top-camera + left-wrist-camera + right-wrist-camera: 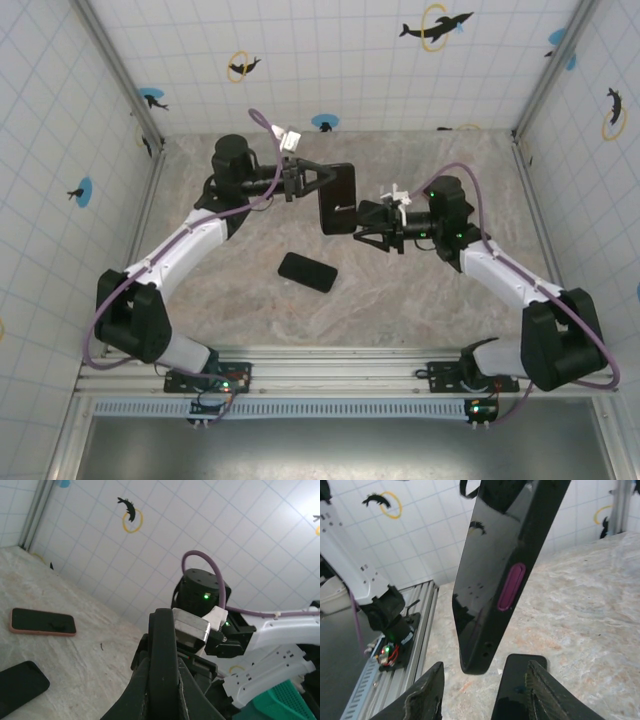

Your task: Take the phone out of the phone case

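Observation:
A black phone case with a glossy phone face in it hangs upright above the table's middle. My left gripper is shut on its upper edge; in the left wrist view the fingers pinch the case's black rim. In the right wrist view the case shows a purple side button, and its lower corner hangs between the spread fingers of my right gripper without touching them. From above, my right gripper is open beside the case's lower end.
A bare black phone lies flat on the marble tabletop below the grippers, also seen as a dark slab under my right fingers. A phone in a pink case lies further off. Tiled walls enclose the table.

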Available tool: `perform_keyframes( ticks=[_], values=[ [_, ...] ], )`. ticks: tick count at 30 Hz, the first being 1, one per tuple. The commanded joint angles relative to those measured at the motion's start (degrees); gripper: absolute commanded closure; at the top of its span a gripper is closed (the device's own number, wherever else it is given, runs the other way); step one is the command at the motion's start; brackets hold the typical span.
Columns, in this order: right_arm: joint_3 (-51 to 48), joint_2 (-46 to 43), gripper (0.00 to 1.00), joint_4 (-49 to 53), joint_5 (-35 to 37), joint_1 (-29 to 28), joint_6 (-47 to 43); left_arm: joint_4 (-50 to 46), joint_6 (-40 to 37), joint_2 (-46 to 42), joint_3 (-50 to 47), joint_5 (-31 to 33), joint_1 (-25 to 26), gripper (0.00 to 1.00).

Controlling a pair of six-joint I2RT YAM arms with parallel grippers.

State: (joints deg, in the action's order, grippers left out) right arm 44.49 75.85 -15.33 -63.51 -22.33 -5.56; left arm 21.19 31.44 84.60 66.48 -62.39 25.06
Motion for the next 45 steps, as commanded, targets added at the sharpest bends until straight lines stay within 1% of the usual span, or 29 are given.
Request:
perform_keyframes(
  ticks=[1,6,9,13,16,22,26,28,32,38,40,45],
  values=[
    [3.3,1.8,0.58,2.7,-4.2,-1.2,-5.1,0.6,-3.4,-1.6,1.4,-3.1,-0.2,1.0],
    [4.8,3.3,0.68,2.8,-4.3,-2.2,-6.1,0.8,-3.0,-1.4,1.4,-3.3,-0.1,1.0],
    [5.6,3.9,0.76,3.0,-4.6,-2.5,-6.2,1.1,-2.5,-1.4,1.2,-3.7,-0.1,1.0],
    [5.7,4.0,0.82,3.3,-4.9,-3.0,-6.9,2.0,-1.7,-1.5,0.6,-3.8,-0.2,1.0],
    [6.6,4.4,0.87,6.6,-4.6,-3.2,-10.2,3.5,0.1,-1.5,0.2,-4.0,-0.1,1.0],
    [8.8,4.6,0.88,15.5,-2.3,-3.4,-18.0,3.4,3.1,-1.2,0.7,-3.9,-0.2,1.0],
    [12.2,4.7,0.88,24.0,2.2,-4.4,-24.8,4.1,5.2,-0.8,0.9,-3.7,-0.2,1.0],
    [13.2,4.7,0.88,26.6,4.4,-4.6,-26.7,4.4,6.0,-0.8,0.8,-3.6,-0.1,1.0],
    [12.9,4.0,0.88,26.2,6.6,-4.6,-27.4,5.1,7.2,-0.4,0.8,-3.7,-0.1,1.0],
    [12.9,3.8,0.88,25.2,7.2,-4.6,-26.9,6.6,9.3,1.0,1.6,-4.0,-0.1,1.0],
    [12.4,3.3,0.86,24.7,7.6,-4.4,-26.9,6.4,9.3,1.5,1.8,-4.0,-0.2,1.0],
    [11.3,2.0,0.85,23.5,7.5,-4.0,-26.5,5.5,9.4,2.6,2.5,-3.7,-0.2,1.0]
  ],
)
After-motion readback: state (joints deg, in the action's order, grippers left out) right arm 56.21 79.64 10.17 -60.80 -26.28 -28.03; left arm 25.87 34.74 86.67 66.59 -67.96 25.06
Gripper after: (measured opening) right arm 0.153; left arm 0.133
